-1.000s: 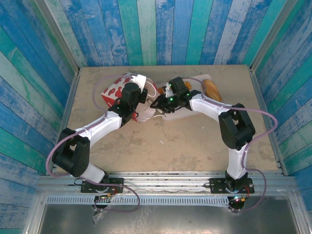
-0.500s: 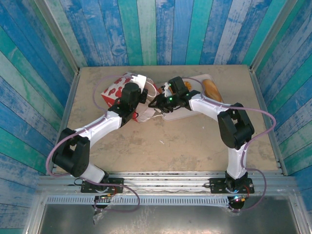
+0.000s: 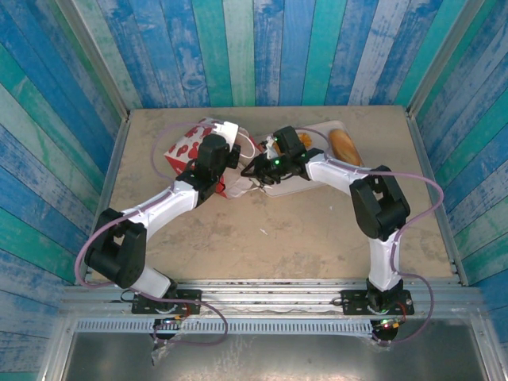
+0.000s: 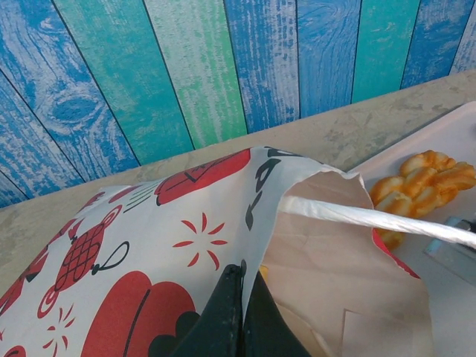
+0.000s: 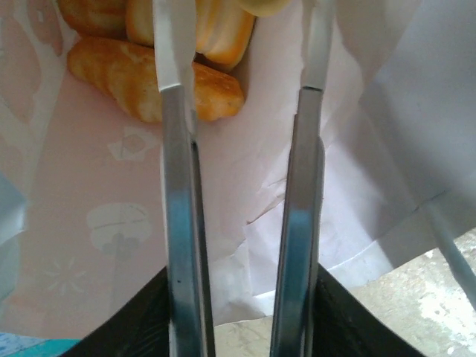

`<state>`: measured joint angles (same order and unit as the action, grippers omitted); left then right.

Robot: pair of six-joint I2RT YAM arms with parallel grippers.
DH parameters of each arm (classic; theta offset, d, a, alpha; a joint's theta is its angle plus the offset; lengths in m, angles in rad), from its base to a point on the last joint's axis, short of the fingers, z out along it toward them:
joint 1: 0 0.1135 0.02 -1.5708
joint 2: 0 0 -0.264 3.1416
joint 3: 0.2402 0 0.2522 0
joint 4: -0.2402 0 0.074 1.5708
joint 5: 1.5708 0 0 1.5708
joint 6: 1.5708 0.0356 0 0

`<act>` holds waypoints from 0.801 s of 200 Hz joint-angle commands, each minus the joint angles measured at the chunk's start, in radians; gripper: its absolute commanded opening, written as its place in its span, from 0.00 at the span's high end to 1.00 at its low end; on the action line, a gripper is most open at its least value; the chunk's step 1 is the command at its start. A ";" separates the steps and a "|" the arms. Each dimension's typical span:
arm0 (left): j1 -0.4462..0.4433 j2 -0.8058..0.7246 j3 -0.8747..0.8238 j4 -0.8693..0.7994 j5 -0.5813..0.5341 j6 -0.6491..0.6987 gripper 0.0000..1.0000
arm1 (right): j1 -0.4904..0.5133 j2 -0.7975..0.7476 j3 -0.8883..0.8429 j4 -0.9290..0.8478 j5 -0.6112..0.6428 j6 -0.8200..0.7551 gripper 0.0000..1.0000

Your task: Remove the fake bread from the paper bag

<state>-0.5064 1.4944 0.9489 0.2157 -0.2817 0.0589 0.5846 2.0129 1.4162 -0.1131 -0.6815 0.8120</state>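
The paper bag lies on its side at the back left, its mouth facing right. My left gripper is shut on the bag's rim, holding the mouth up. My right gripper is closing on the metal tongs, whose two blades reach into the bag. Deep inside lie pieces of fake bread: a long tan one and a golden one sitting between the blade tips. Whether the tips touch it I cannot tell. A braided bread and an oblong bun rest on the tray.
The flat white tray lies just right of the bag's mouth, under my right wrist. A white cord handle stretches across the bag's opening. Blue and green plank walls close in the table at the back and both sides.
My right wrist has edged a little left toward the bag's mouth, taking the tongs further in. The left arm and the bag have stayed put.
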 commanded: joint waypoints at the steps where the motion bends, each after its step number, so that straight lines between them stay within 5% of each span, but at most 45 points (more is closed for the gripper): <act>1: 0.000 -0.058 0.021 0.040 0.034 -0.020 1.00 | -0.003 0.020 0.042 0.027 -0.027 -0.019 0.70; 18: 0.000 -0.063 0.017 0.049 0.027 -0.022 1.00 | -0.003 0.011 0.040 0.027 -0.021 -0.023 0.83; 97: 0.000 -0.039 0.013 0.080 -0.031 -0.055 1.00 | 0.006 -0.092 -0.045 0.050 0.022 -0.005 0.99; 160: 0.000 -0.012 0.025 0.072 -0.105 -0.087 1.00 | 0.008 -0.183 -0.177 0.164 -0.011 0.097 0.99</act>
<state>-0.5056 1.4944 0.9489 0.2634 -0.3325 0.0032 0.5892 1.8984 1.2778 -0.0429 -0.6613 0.8577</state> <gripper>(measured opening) 0.048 0.248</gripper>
